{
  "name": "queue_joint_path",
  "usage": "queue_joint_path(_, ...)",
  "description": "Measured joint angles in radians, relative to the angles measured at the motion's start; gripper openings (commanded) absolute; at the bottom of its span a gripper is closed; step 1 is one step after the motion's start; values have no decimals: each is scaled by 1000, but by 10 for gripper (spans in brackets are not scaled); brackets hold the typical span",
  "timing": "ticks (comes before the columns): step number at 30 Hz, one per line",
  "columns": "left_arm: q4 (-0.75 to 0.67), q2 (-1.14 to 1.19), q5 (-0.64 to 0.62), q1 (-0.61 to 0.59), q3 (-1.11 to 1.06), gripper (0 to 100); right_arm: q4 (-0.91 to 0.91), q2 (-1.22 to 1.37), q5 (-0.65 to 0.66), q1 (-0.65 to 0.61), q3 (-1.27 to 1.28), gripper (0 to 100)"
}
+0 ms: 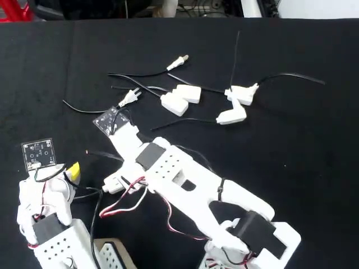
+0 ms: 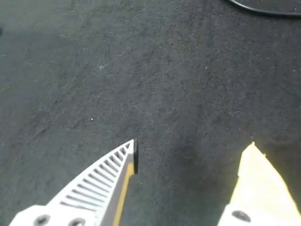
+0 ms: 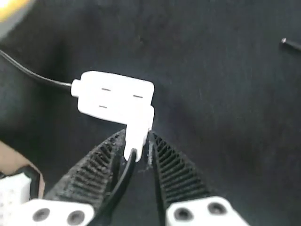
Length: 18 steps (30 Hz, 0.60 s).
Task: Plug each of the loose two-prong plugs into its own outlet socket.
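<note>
Right gripper [image 3: 137,139]: clenched on a white plug [image 3: 139,123], its ribbed fingers [image 3: 101,162] pinching the plug body from both sides. The plug's black cord [image 3: 123,176] trails back between them. The plug butts against the edge of a white outlet socket [image 3: 115,94] lying flat on the black cloth [image 3: 225,94]. The slots on the socket's upper face stand empty. The prongs are hidden, so whether the plug is seated cannot be told. The socket's own lead [image 3: 33,74] runs off its other end. Left gripper [image 2: 193,145]: released, tips well apart, hanging over bare cloth with nothing between them; a black cable [image 2: 263,9] crosses the corner of its wrist view. High view: a loose plug [image 1: 130,98] lies just beyond the right arm's wrist board [image 1: 112,120], and a second loose plug [image 1: 178,60] lies farther up the table. Near them lie a touching pair of white outlet blocks [image 1: 175,104], and further outlet blocks [image 1: 231,116] off to the side, with leads sprawled over the cloth.
</note>
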<state>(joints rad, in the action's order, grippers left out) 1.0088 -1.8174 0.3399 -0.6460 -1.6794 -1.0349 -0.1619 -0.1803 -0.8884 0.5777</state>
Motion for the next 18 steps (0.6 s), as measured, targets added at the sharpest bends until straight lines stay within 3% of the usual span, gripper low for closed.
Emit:
queue_joint_path(10, 0, 0, 0, 0, 0, 346, 55, 12, -31, 0, 0, 11)
queue_joint_path(18, 0, 0, 0, 2, 0, 346, 57, 12, -144, 0, 15, 11)
